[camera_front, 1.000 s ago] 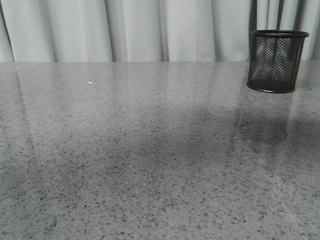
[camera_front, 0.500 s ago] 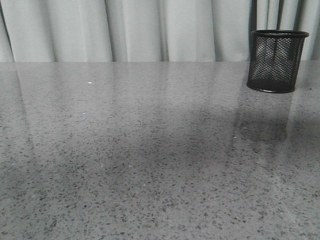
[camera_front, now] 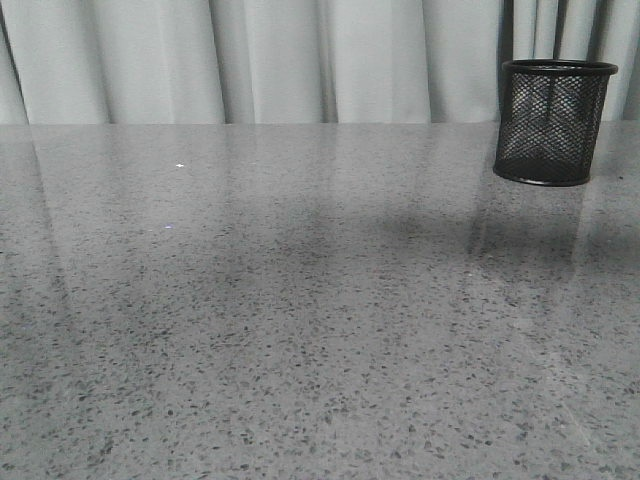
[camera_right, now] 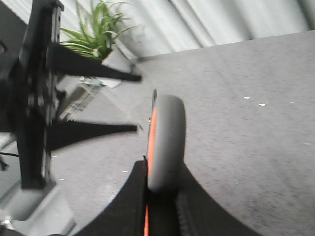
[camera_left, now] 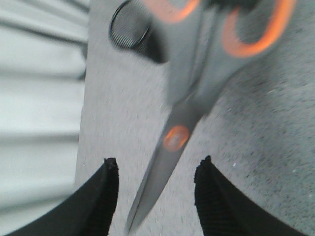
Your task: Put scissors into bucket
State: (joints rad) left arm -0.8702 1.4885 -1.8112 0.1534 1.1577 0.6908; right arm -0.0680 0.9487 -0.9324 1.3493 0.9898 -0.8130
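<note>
The black mesh bucket [camera_front: 553, 122] stands upright at the table's far right; in the left wrist view the bucket [camera_left: 129, 24] shows beyond the scissors. Neither arm appears in the front view. My right gripper [camera_right: 165, 172] is shut on a grey, orange-lined handle loop of the scissors [camera_right: 167, 137]. In the left wrist view the blurred scissors [camera_left: 192, 83] hang above the table. Their dark blade points down between the spread fingers of my left gripper [camera_left: 157, 162] and touches neither finger. The right wrist view shows my left gripper [camera_right: 139, 103] open beside the scissors.
A speckled grey table [camera_front: 300, 330] fills the front view, with pale curtains [camera_front: 280, 60] behind it. A potted green plant [camera_right: 98, 29] stands past the table's edge in the right wrist view. The left arm's dark body [camera_right: 34, 98] is close beside the right gripper.
The soft shadow on the table has drifted back and right, toward the bucket. The bucket has not moved.
</note>
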